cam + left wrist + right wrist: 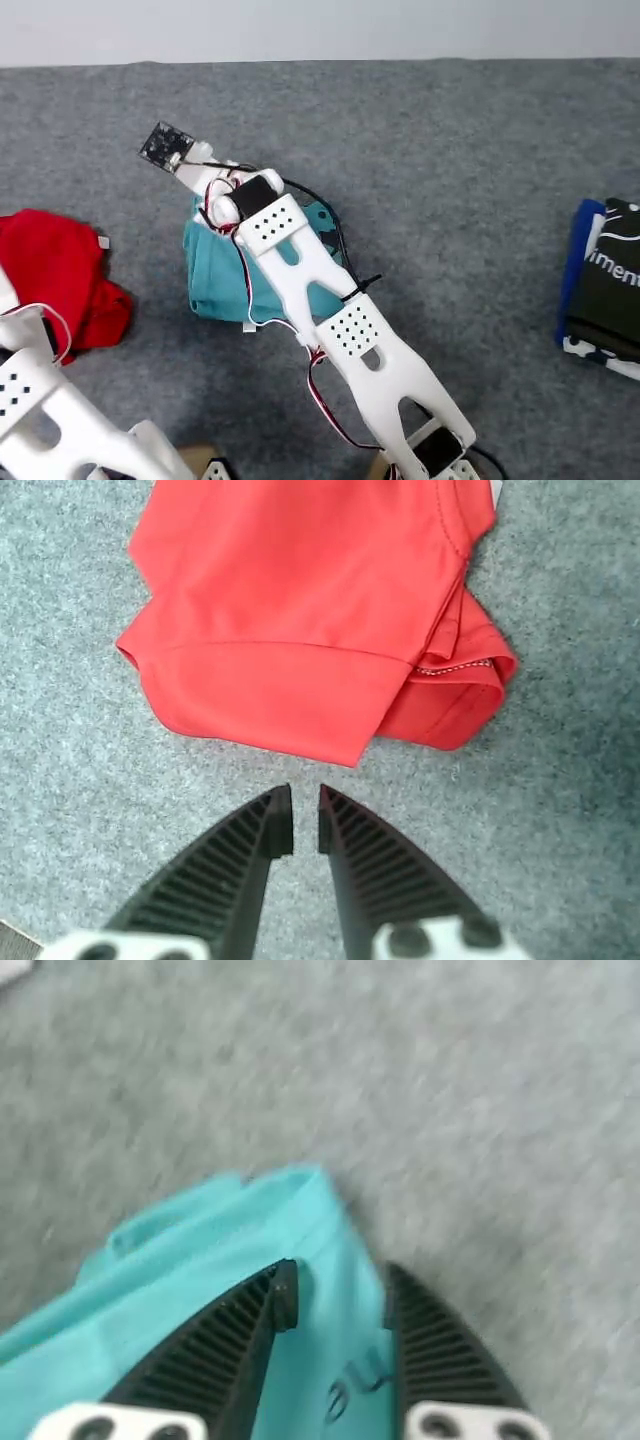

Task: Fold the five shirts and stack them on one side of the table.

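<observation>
Now R pincer (pixel 337 1285) spread over teal shirt (pixel 200 1230), long axis side-to-side; L pincer (pixel 305 815) near-closed by red shirt (pixel 300 610).

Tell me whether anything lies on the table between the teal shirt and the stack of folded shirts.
Nothing visible does. In the high view, bare grey table runs from the teal shirt to the stack of folded shirts at the table's edge. The red shirt lies on the other side, off that path.
</observation>
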You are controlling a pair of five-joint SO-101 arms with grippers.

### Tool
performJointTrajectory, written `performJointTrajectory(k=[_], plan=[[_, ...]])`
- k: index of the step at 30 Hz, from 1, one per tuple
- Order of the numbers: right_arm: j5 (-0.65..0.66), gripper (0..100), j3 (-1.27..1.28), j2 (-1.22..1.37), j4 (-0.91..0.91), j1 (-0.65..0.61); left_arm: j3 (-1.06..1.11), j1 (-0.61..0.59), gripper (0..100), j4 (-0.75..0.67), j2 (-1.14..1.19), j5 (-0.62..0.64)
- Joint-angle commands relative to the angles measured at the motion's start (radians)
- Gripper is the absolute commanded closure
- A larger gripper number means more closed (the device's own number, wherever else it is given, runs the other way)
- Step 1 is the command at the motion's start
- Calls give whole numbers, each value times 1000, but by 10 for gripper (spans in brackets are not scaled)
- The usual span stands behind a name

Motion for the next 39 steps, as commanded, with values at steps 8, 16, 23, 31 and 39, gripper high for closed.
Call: performJointTrajectory(k=[8, 16, 23, 31, 39], plan=[[-63, 823, -75, -208, 282, -15, -4, -2, 949, -15, -21, -2], [-100, 991, -17, -275, 400, -41, -8, -2, 949, -11, -21, 0], [-112, 988, 239, -335, 398, -168, -5, -6, 949, -6, -21, 0], [-117, 988, 407, -337, 395, -239, -5, -6, 949, -6, -21, 0], [-109, 988, 400, -351, 398, -326, -4, -6, 949, -6, -21, 0]])
